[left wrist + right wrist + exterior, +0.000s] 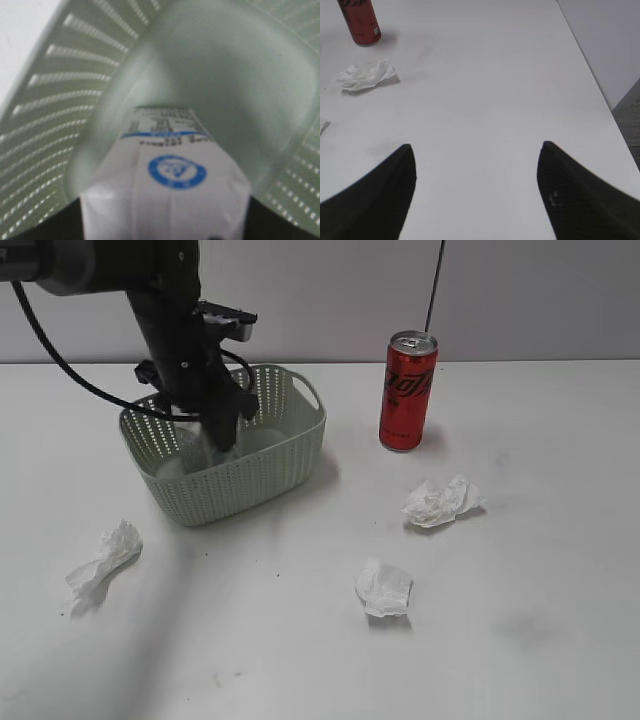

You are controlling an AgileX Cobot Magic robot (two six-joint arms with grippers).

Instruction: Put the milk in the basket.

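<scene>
The pale green perforated basket [290, 445] stands at the back left of the table. My left gripper [225, 435] reaches down inside it, shut on the milk [228, 452], a white carton with blue print. In the left wrist view the milk [170, 185] fills the space between the dark fingers, just above the basket floor [225, 75]; I cannot tell whether it touches. My right gripper [476, 150] is open and empty above bare table, out of the exterior view.
A tall red soda can [407, 391] stands right of the basket and also shows in the right wrist view [360, 22]. Crumpled tissues lie at the left [104, 558], middle front [384, 587] and right [441, 502]. The table's right edge [600, 95] is near.
</scene>
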